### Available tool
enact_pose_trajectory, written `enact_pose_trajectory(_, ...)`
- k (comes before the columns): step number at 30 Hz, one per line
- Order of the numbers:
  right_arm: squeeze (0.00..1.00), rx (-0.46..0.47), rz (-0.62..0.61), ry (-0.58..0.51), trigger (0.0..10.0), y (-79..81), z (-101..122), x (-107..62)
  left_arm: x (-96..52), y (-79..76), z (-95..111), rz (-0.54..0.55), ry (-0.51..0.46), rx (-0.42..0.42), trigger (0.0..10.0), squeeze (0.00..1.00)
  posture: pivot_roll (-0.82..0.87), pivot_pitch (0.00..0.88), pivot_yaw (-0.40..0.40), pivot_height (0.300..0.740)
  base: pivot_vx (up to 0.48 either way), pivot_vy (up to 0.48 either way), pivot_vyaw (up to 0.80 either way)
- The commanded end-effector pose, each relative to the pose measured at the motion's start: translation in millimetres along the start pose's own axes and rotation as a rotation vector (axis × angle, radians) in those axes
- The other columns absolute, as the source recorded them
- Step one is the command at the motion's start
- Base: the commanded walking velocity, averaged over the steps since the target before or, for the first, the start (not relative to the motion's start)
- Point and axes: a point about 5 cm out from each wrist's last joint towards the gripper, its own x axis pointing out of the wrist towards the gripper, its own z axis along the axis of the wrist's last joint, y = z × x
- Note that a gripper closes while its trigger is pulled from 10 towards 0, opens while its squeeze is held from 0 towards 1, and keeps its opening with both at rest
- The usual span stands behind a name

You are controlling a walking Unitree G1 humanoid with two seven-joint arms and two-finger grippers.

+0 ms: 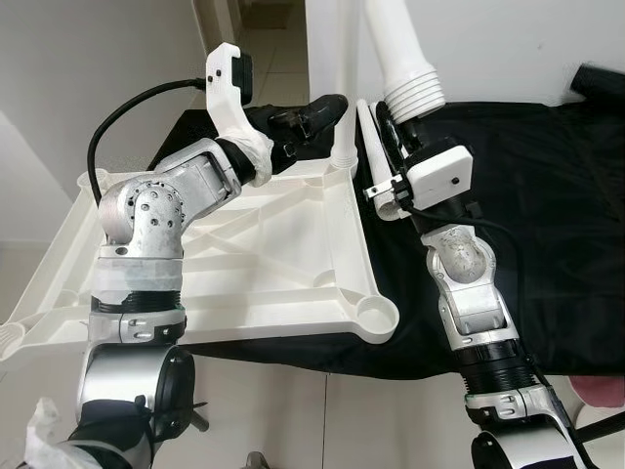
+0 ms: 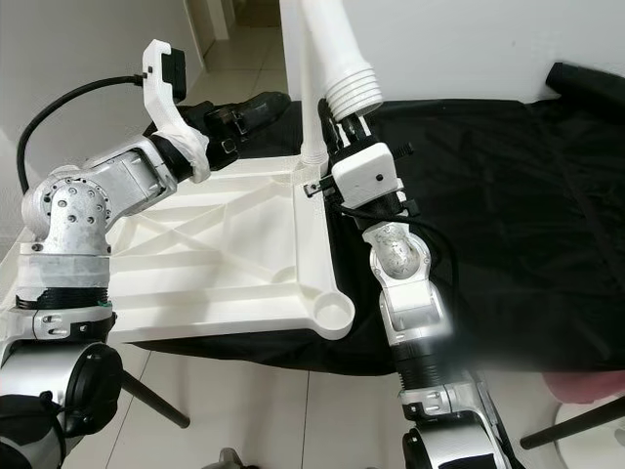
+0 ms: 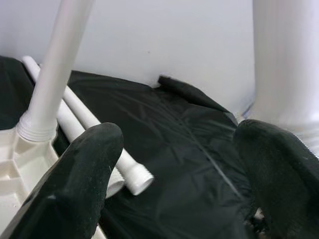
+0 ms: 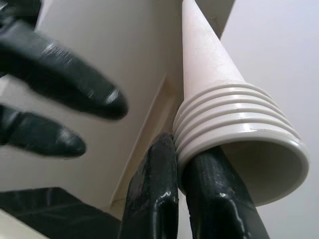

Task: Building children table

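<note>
Both grippers were raised over the far edge of an upturned white plastic tabletop (image 1: 293,254), which lay underside up, partly on a black cloth (image 1: 527,215) and partly overhanging the floor. At the near right corner of the tabletop an empty round socket (image 1: 376,315) was seen. One white leg (image 2: 314,88) was already stood upright in the socket at the far right corner.

A second white leg (image 1: 405,49) was held up by the right gripper (image 4: 184,164); its threaded, ribbed end (image 4: 234,134) pointed down toward the wrist camera, and the two black fingers (image 4: 154,194) were pinched on the rim of that open end, one lying along the outside. This leg was held above the cloth, just to the right of the standing one, tilted slightly leftward at the top.

The left gripper (image 1: 312,117) was stretched across the far edge of the tabletop, near the base of the standing leg. Its fingers (image 3: 84,169) were spread apart and nothing was held between them. Between the spread fingers, in the left wrist view, a spare leg (image 3: 94,129) was seen lying flat on the cloth just beside the tabletop's edge, its threaded end free.
</note>
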Motion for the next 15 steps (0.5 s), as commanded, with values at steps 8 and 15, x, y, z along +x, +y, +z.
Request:
enact_pose_trajectory(8,0.00,0.001,0.132,0.017,10.0,20.6,-2.4,-16.8,-6.7,-16.8,20.5,-0.308,-0.032,-0.056,10.0,0.00,-0.04,0.000,0.090,0.740,0.000,0.000,0.00)
enact_pose_trajectory(15,0.00,-0.011,0.196,0.025,10.0,33.2,-3.2,-25.3,-3.3,-16.5,20.4,-0.310,-0.026,-0.066,10.0,0.00,-0.04,0.005,0.095,0.740,0.000,0.000,0.00)
